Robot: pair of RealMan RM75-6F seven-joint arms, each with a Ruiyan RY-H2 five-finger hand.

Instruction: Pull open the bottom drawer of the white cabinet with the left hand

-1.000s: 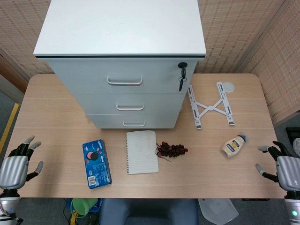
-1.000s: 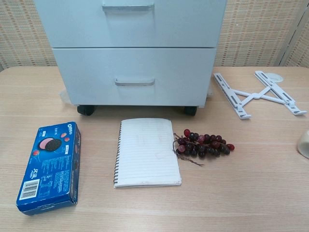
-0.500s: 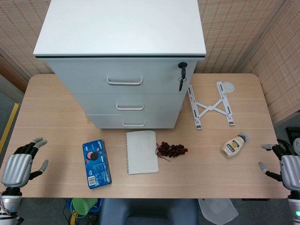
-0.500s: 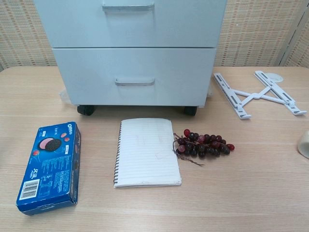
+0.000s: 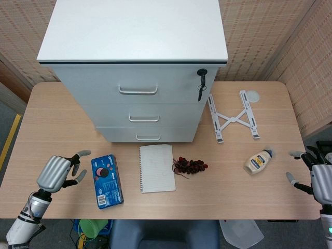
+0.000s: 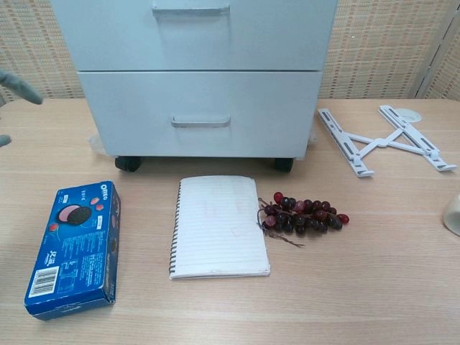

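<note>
Right, in the head view my left hand (image 5: 54,173) sits low at the left of the frame, over the table (image 5: 52,119), its fingers (image 5: 82,153) spread apart and holding nothing. It lies just beside the blue cookie box (image 5: 107,181), whether touching it I cannot tell, with the fingertips pointing toward the box. The bottom drawer (image 5: 148,134) of the white cabinet (image 5: 135,67) is up and to the right of that hand, near the centre of the frame, shut flush with its handle (image 5: 148,137) untouched and well apart from my fingers.

My right hand (image 5: 320,179) is at the far right edge of the frame, fingers also spread and empty, near the squeeze bottle (image 5: 258,161) but apart from it.

The chest view gives me the drawer front head-on: the handle is a pale bar in the middle of the panel, with the cabinet's black casters (image 6: 128,164) below it. Of my left hand, only grey fingertips show at the upper left edge there; the right hand does not appear at all. The head view alone shows the key (image 5: 201,83) hanging at the cabinet's top right. Both views show the spiral notebook (image 5: 156,167), the grapes (image 5: 191,165) just beside it, and the white folding stand (image 5: 233,117) at the right.
</note>
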